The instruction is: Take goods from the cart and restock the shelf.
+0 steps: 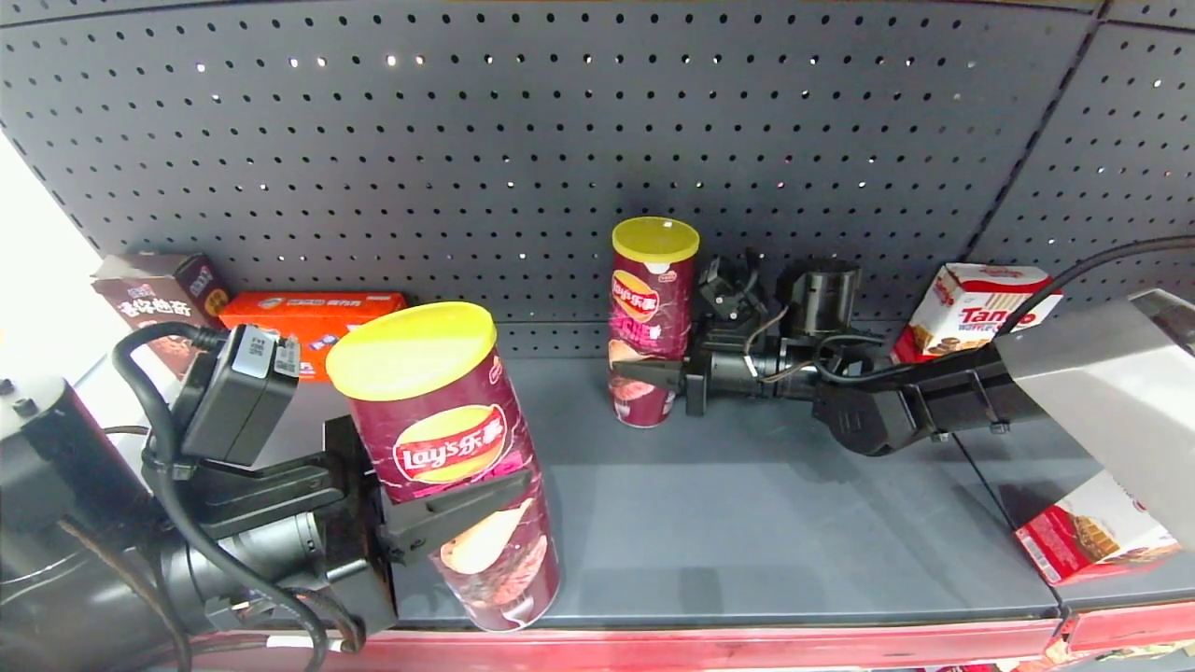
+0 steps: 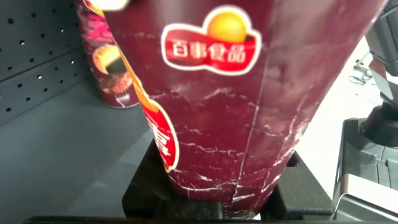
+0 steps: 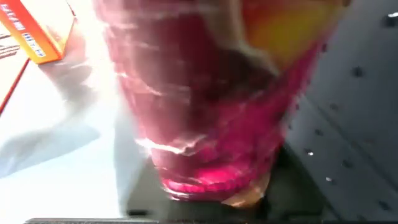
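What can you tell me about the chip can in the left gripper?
The chip can is a tall dark-red tube, cardboard by its look, with a yellow lid on and a red-and-yellow logo. It stands roughly upright, leaning slightly, at the front edge of the grey shelf. The left gripper is shut on its middle; whether its base touches the shelf is unclear.

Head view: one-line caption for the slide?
Left gripper holds a chip can at the shelf front; right gripper holds a second can upright by the pegboard.
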Controlling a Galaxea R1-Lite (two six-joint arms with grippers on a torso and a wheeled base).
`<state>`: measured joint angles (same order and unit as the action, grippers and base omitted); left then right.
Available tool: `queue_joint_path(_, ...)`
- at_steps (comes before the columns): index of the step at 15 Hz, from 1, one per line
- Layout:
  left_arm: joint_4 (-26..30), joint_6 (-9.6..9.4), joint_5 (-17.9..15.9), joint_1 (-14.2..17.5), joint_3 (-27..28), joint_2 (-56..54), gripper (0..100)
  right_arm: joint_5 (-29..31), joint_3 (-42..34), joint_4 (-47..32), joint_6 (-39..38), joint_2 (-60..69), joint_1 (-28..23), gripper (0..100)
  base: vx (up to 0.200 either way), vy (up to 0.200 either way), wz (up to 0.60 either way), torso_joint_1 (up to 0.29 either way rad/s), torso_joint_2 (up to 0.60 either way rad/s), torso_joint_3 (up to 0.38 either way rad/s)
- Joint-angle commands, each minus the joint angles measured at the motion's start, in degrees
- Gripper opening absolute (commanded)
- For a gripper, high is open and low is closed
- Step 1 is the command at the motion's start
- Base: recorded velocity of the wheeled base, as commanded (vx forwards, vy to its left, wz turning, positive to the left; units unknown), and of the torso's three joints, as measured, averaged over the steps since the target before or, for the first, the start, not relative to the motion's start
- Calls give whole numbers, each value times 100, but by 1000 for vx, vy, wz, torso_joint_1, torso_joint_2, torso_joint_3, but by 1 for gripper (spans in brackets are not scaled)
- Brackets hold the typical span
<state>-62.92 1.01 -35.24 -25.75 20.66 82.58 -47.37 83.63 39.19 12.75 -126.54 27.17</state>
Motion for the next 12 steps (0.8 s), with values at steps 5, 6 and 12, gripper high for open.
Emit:
queue_joint_path(5,-10,-5,0,-9,-10,-14,0,-18,-998,-17,8,1369,201,0,0,0,0,0,0,0)
queue_joint_path(6,-10,-5,0,-1,-10,-31,0,-26,-1217,-17,8,1588,253,0,0,0,0,0,0,0)
queue_joint_path(12,-1,-40,35,-9,-27,-67,0,-53,-3731,361,70,3144,763,0,0,0,0,0,0,0)
